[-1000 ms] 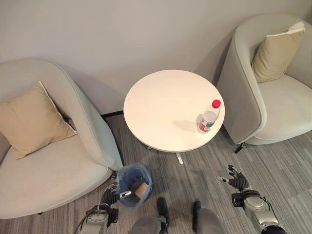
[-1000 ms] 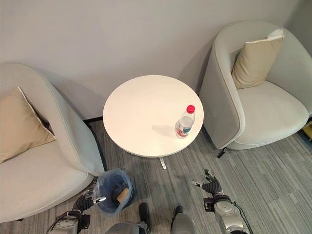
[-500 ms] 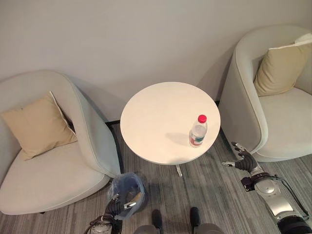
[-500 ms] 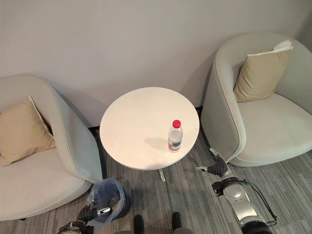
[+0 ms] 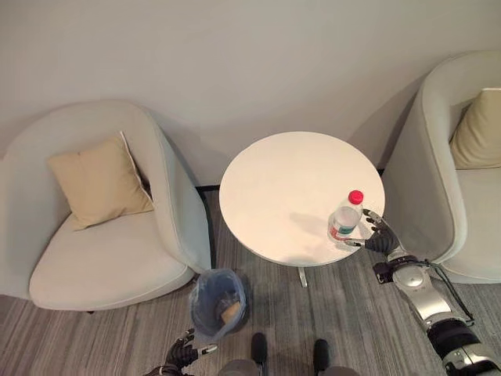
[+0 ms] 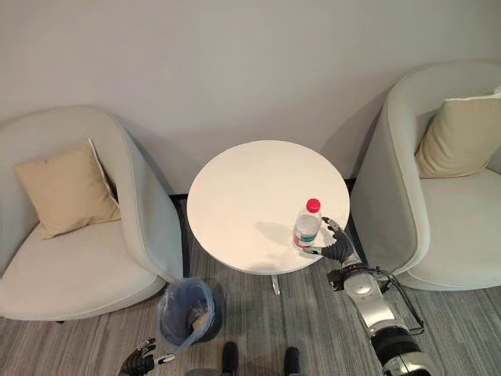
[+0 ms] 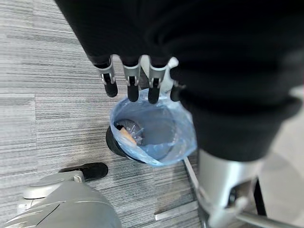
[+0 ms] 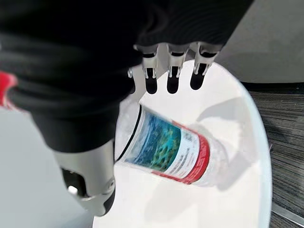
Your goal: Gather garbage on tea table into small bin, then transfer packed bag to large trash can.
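A clear plastic bottle (image 5: 344, 219) with a red cap and a blue-and-red label stands near the right edge of the round white tea table (image 5: 282, 176). My right hand (image 5: 381, 239) is at that edge, open, its fingers (image 8: 172, 80) on one side of the bottle (image 8: 171, 149) and its thumb on the other, without closing on it. The small bin (image 5: 218, 301), lined with a blue bag, stands on the floor left of the table's foot and holds some brown rubbish. My left hand (image 5: 186, 354) hangs open just in front of the bin (image 7: 152, 133).
A pale armchair (image 5: 117, 258) with a tan cushion (image 5: 98, 182) stands left of the table, close to the bin. A second armchair (image 6: 438, 235) with a cushion (image 6: 458, 137) stands right of the table, just beyond my right arm. A wall runs behind.
The camera has shifted. My right hand has risen and moved to the table's edge and now brackets the bottle. My left hand has drawn back from the bin's rim.
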Robot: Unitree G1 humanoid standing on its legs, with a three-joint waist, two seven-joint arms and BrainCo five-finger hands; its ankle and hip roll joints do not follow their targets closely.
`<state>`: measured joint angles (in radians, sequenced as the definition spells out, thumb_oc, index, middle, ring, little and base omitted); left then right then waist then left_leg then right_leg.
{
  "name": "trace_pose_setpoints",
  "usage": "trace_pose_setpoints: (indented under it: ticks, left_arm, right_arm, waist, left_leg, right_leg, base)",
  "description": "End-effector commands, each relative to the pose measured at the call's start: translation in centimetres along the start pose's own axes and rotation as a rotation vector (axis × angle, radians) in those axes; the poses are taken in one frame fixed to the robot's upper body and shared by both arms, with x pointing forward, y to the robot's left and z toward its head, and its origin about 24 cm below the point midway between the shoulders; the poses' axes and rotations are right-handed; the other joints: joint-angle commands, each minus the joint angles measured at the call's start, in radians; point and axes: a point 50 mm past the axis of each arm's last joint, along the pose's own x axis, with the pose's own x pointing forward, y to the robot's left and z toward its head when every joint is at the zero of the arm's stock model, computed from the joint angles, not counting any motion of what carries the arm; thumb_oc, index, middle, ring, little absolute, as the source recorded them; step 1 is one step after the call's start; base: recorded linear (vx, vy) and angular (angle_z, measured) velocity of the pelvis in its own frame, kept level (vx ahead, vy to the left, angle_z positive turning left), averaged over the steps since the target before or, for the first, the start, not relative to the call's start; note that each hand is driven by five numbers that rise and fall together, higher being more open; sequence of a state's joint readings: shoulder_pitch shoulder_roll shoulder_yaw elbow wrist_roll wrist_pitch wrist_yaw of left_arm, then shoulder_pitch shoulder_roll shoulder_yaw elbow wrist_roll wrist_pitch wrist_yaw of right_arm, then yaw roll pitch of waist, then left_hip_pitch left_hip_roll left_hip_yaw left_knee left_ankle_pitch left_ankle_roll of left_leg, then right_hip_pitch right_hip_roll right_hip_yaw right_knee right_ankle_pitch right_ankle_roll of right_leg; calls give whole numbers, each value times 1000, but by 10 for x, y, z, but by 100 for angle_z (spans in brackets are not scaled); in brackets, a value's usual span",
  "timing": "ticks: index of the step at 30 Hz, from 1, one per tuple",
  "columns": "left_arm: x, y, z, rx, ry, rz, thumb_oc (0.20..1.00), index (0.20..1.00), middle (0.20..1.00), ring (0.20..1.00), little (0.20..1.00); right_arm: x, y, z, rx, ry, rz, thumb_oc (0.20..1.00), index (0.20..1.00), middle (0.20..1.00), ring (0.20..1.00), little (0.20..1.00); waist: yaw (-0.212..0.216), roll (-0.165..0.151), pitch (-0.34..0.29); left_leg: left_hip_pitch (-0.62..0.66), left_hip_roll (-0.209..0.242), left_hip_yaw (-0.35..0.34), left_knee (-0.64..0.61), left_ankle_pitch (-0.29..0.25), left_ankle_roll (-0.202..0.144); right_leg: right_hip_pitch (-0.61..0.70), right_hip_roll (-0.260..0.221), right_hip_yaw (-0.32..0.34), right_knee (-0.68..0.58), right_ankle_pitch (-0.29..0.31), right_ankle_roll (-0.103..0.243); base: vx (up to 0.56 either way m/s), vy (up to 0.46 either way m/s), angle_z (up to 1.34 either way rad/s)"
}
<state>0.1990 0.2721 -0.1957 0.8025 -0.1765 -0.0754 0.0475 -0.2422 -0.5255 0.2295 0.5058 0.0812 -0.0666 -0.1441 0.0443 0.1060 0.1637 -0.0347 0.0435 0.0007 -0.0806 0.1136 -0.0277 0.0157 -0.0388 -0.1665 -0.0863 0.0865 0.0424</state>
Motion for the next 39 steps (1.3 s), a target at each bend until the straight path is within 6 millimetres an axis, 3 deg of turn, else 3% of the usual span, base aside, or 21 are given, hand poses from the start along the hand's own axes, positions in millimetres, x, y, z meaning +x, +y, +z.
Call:
trace_pose_setpoints:
  ticks: [1,9,10,11,18,24,31,33,34,35,37,38,39]
  left_arm:
    - [10,19,29,48,-80,40,1000,1000,1000,1000,1000]
    - [12,16,41,38,-119,31,1000,1000,1000,1000,1000]
    - [13,16,43,37,-124,25,1000,1000,1000,1000,1000]
    - [13,15,42,43,-122,19,1000,1000,1000,1000,1000]
    - [13,16,44,45,-124,18,1000,1000,1000,1000,1000]
    - [11,17,36,51,-93,13,1000,1000,1000,1000,1000]
    - [13,13,39,33,-94,10,1000,1000,1000,1000,1000]
    - [14,11,42,23,-106,7,1000,1000,1000,1000,1000]
    - [15,9,46,10,-119,13,1000,1000,1000,1000,1000]
    - [15,9,46,11,-120,12,1000,1000,1000,1000,1000]
    - [16,8,52,13,-137,16,1000,1000,1000,1000,1000]
    - [16,8,52,13,-137,16,1000,1000,1000,1000,1000]
    - [16,8,53,16,-138,17,1000,1000,1000,1000,1000]
  right_arm:
    - [16,-3,31,65,-105,-64,1000,1000,1000,1000,1000]
    - [32,-12,54,133,-149,-136,1000,1000,1000,1000,1000]
    - [36,-14,61,123,-159,-139,542,542,542,542,542]
    - [39,-15,65,124,-165,-143,200,200,200,200,200]
    - [38,-20,83,158,-247,-143,200,200,200,200,200]
    - [2,-23,80,175,-364,-96,200,200,200,200,200]
    - [-21,-18,72,226,-399,-77,200,200,200,200,200]
    - [-25,-17,72,225,-409,-76,200,200,200,200,200]
    - [-29,-16,73,230,-421,-81,200,200,200,200,200]
    - [-29,-16,73,230,-421,-81,200,200,200,200,200]
    - [-32,-14,72,260,-419,-84,200,200,200,200,200]
    - [-32,-14,72,260,-419,-84,200,200,200,200,200]
    - [-33,-15,70,265,-410,-95,200,200,200,200,200]
  waist:
    - [17,-58,32]
    - [44,-50,54]
    - [51,-49,54]
    - [54,-49,52]
    - [54,-51,42]
    - [29,-62,28]
    - [10,-70,35]
    - [5,-74,42]
    - [-2,-78,51]
    - [-4,-78,49]
    - [-24,-81,54]
    - [-24,-81,54]
    - [-38,-78,46]
  left_leg:
    - [27,-17,-5,20,-112,-39]
    - [-26,-23,-33,15,-91,-39]
    - [-30,-23,-35,11,-87,-40]
    - [-30,-23,-35,8,-84,-41]
    - [-18,-23,-33,0,-87,-46]
    - [21,-15,-44,10,-101,-56]
    - [-23,-13,-60,83,-101,-76]
    - [-51,-6,-24,119,-104,-76]
    - [-64,13,44,147,-112,-64]
    - [-68,12,42,147,-109,-62]
    - [-71,49,176,165,-114,-51]
    - [-71,49,176,166,-115,-51]
    - [-42,69,238,148,-137,-60]
  right_leg:
    - [-10,-48,0,44,-149,49]
    - [-52,-49,-15,38,-136,48]
    - [-54,-49,-17,32,-133,48]
    - [-51,-48,-18,26,-132,48]
    - [-27,-47,-23,7,-130,50]
    - [20,-48,-43,30,-160,41]
    - [32,-56,-99,45,-181,28]
    - [36,-69,-131,49,-183,26]
    - [46,-86,-166,55,-183,28]
    - [43,-87,-168,54,-180,28]
    - [45,-113,-215,61,-174,37]
    - [45,-113,-215,61,-174,37]
    - [56,-122,-227,61,-187,47]
  base:
    - [-24,16,23]
    - [-29,16,18]
    - [-3,11,5]
    - [0,0,0]
    - [2,0,2]
    - [-18,-33,11]
    - [-84,-20,26]
    - [-92,36,70]
    - [-56,44,97]
    - [-73,111,107]
    - [-29,113,62]
    - [65,100,76]
    - [95,137,99]
